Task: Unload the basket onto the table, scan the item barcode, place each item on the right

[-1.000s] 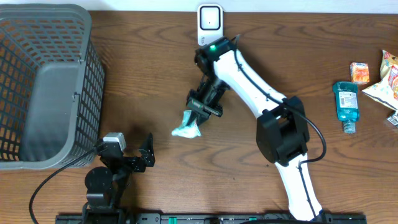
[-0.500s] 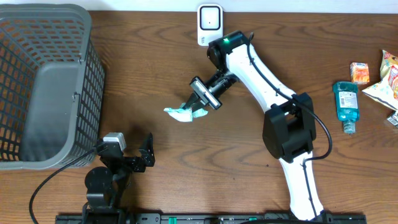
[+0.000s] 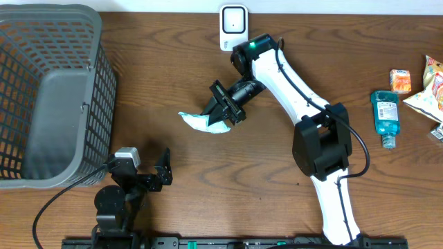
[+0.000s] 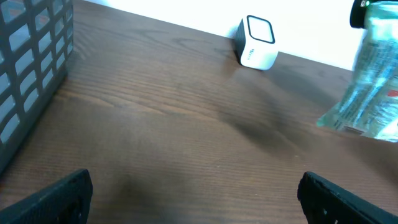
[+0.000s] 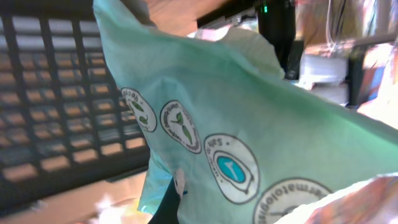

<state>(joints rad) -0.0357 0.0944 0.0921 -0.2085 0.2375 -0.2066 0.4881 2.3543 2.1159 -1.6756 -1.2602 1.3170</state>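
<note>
Right claw (image 3: 216,117) clamps a pale green packet (image 3: 196,122), which hides its fingers in the wrist view. Left claw (image 4: 196,204) gapes apart. Snacks (image 3: 430,90) are cut off at the wooden table's (image 3: 159,69) right edge.

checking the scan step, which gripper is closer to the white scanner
Right. The right gripper, gripping the packet, hangs near the scanner; the left gripper sits open, farther away.

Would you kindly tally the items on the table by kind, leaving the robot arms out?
Basket: 1
Barcode scanner: 1
Blue bottle: 1
Small orange box: 1
Packets: 2, the pale green packet held in the right gripper and a snack bag at the right edge
Total: 6, not counting a cropped item that I cannot identify.
</note>
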